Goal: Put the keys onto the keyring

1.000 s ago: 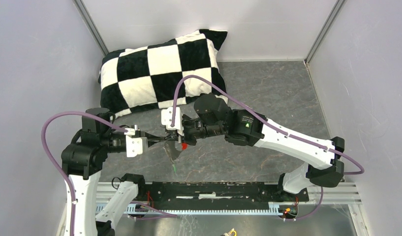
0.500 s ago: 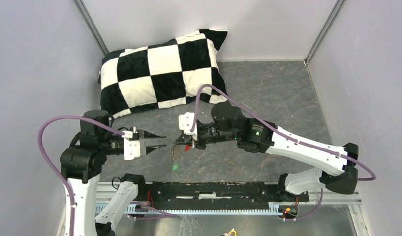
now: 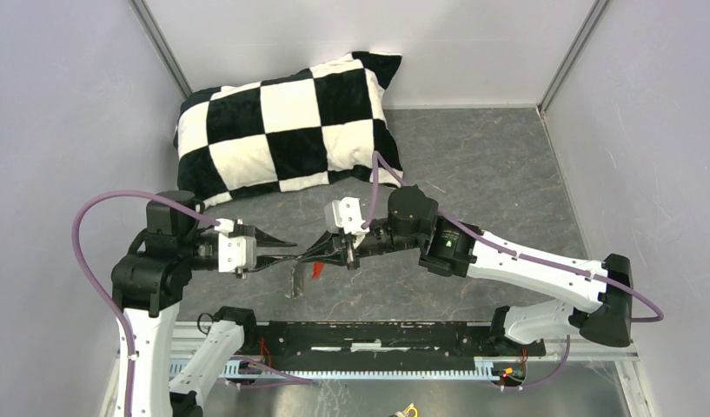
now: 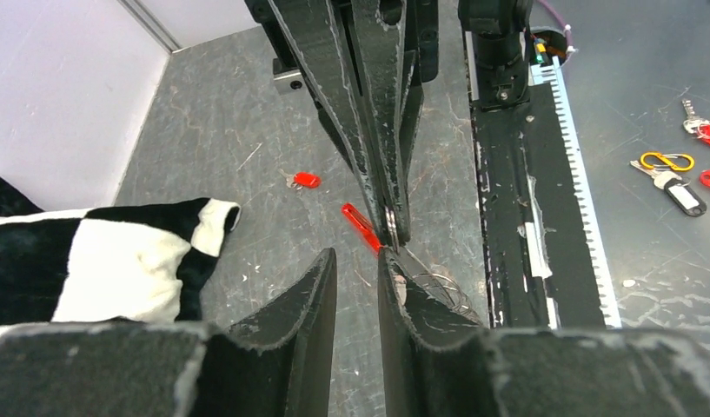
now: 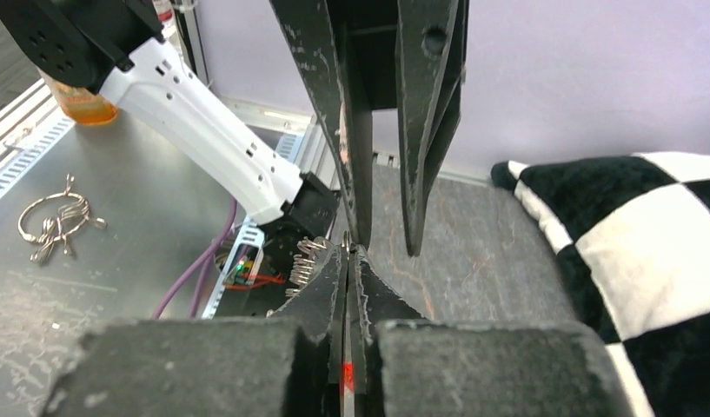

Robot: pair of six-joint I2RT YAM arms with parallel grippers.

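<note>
My right gripper (image 3: 315, 255) (image 5: 347, 250) is shut on the keyring, pinching its thin metal edge. The red fob (image 4: 360, 228) (image 3: 316, 270) sticks out below the closed fingers, and the silvery ring (image 4: 438, 287) hangs beside my left gripper's right finger. My left gripper (image 3: 288, 251) (image 4: 355, 258) stands open a narrow gap with nothing between its fingers, tip to tip with the right gripper well above the table. A small red-headed key (image 4: 306, 181) lies on the grey floor beyond. The green-headed key is not in view.
A black-and-white checked pillow (image 3: 286, 122) lies at the back left. The black rail (image 3: 377, 334) runs along the near edge. Spare keys, tags and an orange carabiner (image 4: 668, 161) lie on the metal shelf beyond it, and a wire ring bundle (image 5: 56, 217).
The left gripper let go and opened part way. The right arm shifted right with the keyring still pinched.
</note>
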